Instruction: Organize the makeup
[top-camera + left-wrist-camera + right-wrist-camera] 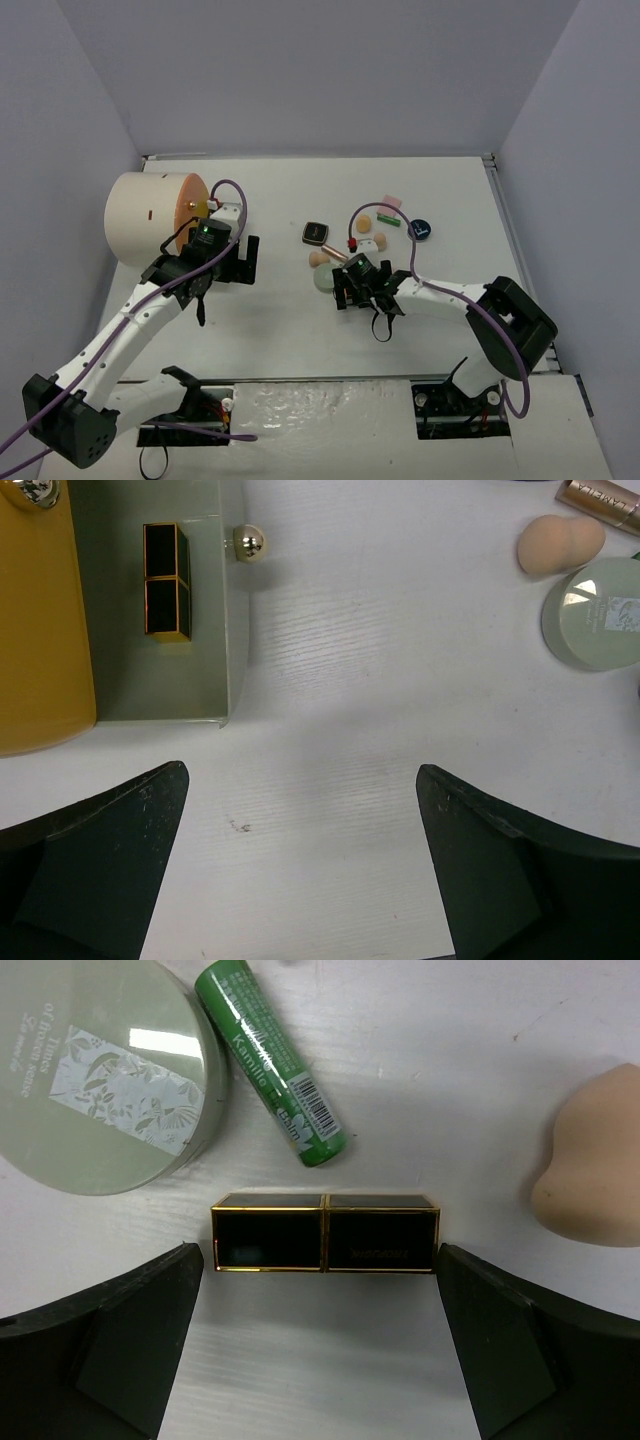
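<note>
Black-and-gold lipstick [325,1232]: flat on the table, crosswise in the gap of the right gripper [318,1295], so a close would probably bear on its two ends.
Right gripper: fingers wide, holding nothing, one tip beside each end of the lipstick.
Neighbours, right wrist view: pale green disc [95,1080] at 10 o'clock of the lipstick, green tube [272,1060] at 12 just beside the disc, peach sponge [590,1160] at 3, apart.
Left gripper [302,780]: wide and empty over bare table, at 5 o'clock of the drawer [200,670].
Drawer: open beside the orange front [40,620] of the cream cylinder [150,218]. A second lipstick [167,580] lies inside, so this is likely the sorting place.
Loose, overhead: black square compact [316,233] at 11 of the right gripper, dark round compact [420,229] and pink square pad [390,203] at 1.
Step, judged: grasping the lipstick for the drawer.
</note>
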Controlling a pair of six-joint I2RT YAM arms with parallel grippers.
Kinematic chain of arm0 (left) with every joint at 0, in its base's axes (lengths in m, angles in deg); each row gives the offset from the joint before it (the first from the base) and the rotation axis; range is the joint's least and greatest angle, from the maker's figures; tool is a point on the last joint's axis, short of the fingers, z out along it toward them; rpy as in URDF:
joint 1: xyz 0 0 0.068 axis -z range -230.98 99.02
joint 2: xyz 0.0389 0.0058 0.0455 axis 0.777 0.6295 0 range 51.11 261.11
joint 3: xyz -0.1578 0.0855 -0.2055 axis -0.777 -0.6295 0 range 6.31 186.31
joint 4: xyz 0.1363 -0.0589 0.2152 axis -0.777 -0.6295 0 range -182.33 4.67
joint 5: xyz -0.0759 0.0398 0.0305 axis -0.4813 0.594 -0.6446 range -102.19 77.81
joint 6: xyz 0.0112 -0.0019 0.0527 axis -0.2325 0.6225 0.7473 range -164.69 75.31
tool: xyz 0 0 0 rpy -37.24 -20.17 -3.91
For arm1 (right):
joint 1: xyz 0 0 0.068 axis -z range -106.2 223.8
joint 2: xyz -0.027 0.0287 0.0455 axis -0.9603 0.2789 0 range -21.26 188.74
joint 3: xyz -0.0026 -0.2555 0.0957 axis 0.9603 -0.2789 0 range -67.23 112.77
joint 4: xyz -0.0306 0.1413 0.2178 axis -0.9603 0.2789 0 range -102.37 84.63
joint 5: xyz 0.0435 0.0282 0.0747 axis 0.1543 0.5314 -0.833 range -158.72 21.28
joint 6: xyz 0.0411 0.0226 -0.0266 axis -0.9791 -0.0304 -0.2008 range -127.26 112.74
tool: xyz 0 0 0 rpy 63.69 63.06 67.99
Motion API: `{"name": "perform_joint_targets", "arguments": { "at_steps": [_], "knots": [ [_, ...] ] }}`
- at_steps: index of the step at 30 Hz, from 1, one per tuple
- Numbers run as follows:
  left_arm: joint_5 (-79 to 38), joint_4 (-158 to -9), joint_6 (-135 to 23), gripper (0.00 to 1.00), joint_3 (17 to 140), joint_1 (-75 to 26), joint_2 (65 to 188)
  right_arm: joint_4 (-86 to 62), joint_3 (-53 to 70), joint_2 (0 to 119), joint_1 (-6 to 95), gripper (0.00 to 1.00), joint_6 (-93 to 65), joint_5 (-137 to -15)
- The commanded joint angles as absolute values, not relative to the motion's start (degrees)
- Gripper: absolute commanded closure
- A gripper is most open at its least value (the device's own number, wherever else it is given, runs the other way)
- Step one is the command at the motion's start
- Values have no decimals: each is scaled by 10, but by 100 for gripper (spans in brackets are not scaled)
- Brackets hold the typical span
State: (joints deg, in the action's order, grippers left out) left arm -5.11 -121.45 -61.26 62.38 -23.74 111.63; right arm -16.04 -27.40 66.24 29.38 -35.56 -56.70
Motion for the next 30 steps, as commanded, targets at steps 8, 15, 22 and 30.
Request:
{"name": "perform_joint_targets", "arguments": {
  "at_steps": [8, 15, 22, 30],
  "knots": [
    [-59, -1190, -616, 3, 639, -243, 1108, -191, -251, 691, 289, 16, -355, -523],
    [-81, -1191, -623, 3, 644, -243, 1106, -189, -268, 653, 281, 56, -350, -530],
    [-193, -1232, -647, 3, 713, -242, 1109, -168, -247, 564, 235, 78, -272, -560],
    [-374, -1246, -704, 3, 796, -240, 1146, -254, -207, 465, 168, 77, -107, -651]
  ]
}}
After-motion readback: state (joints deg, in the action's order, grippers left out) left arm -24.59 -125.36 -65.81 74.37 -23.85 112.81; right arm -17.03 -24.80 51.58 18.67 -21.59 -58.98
